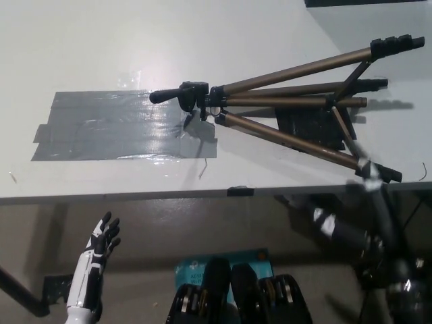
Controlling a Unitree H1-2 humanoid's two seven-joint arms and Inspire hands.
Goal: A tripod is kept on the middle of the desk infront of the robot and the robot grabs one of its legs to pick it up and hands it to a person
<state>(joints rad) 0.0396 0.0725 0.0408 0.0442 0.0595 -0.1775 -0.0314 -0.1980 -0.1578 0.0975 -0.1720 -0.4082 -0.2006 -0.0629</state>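
Tripod [283, 111] lay on its side, one only, legs splayed toward the desk's [101, 47] right edge.
White left hand [101, 243] hung below the front edge, fingers spread; black right hand [370, 172], blurred, met one leg's foot, grip unclear; no writing legible.

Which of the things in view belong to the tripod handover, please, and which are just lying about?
Belonging to the job:
- tripod, lying on its side on the desk
- right hand, blurred, at the foot of the tripod's nearest leg
- left hand, resting low below the desk's front edge, fingers apart

Just lying about:
- grey tape patch on the desk
- teal box beneath the desk
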